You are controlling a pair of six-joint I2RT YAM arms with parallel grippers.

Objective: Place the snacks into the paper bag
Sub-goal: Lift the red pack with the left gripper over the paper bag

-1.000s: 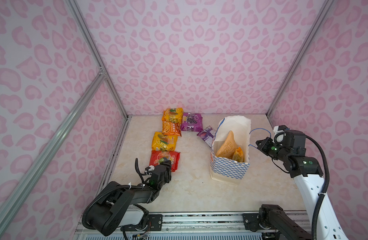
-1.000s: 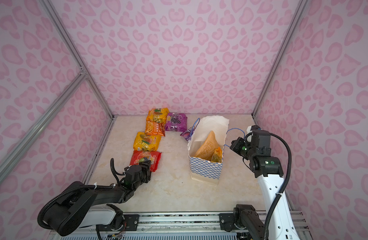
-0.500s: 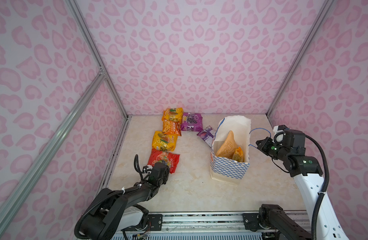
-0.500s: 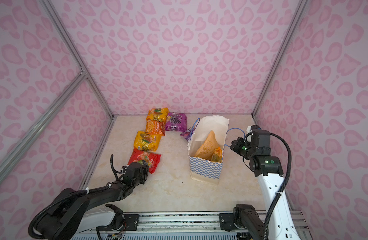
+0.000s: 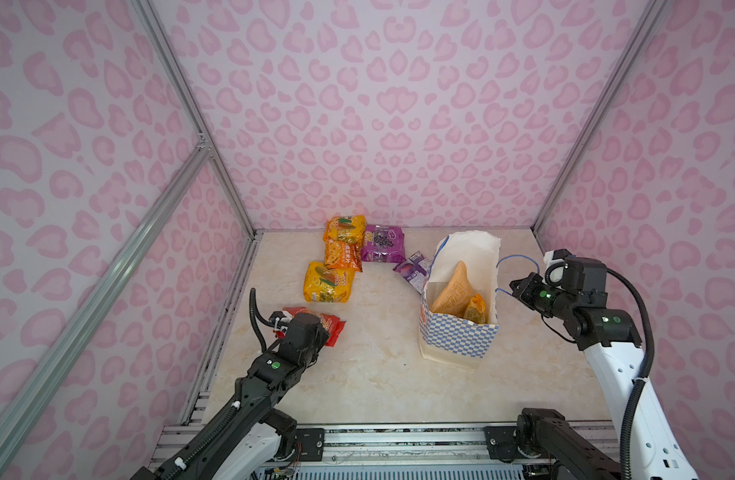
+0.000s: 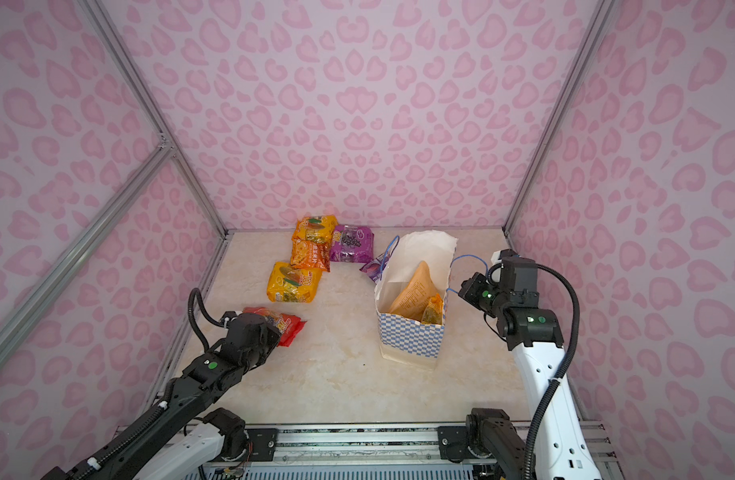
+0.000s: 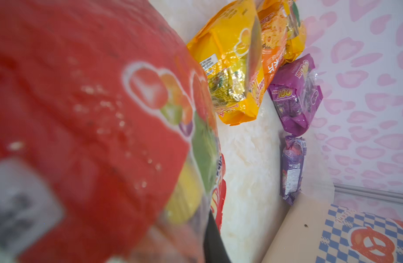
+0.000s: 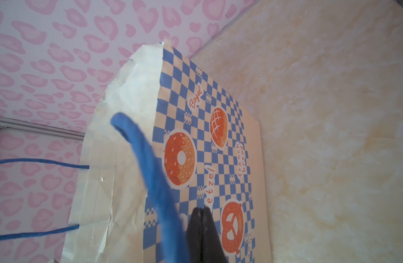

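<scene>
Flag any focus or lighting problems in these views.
Left wrist view: red packet fills most of the frame, too close, blurred; yellow packet and purple packet behind it are sharp. Right wrist view: blue cord handle near the lens is soft, paper bag print crisp. Both top views: even light, faint shadows, no glare, wall posts splay from the wide lens.

Paper bag (image 5: 457, 338): blue-and-white checks outside, orange pastry prints, white inside, cream base. Cord handle (image 8: 150, 173) blue. Red packet (image 7: 82, 102), fruit pictures. Yellow packet (image 5: 328, 282); orange packet (image 5: 341, 254); purple packet (image 5: 383, 243), grapes. Tan-orange pouch (image 5: 453, 286). Walls (image 5: 378, 104) pale, pink blotches. Bench (image 5: 378, 374) cream, marbled.
</scene>
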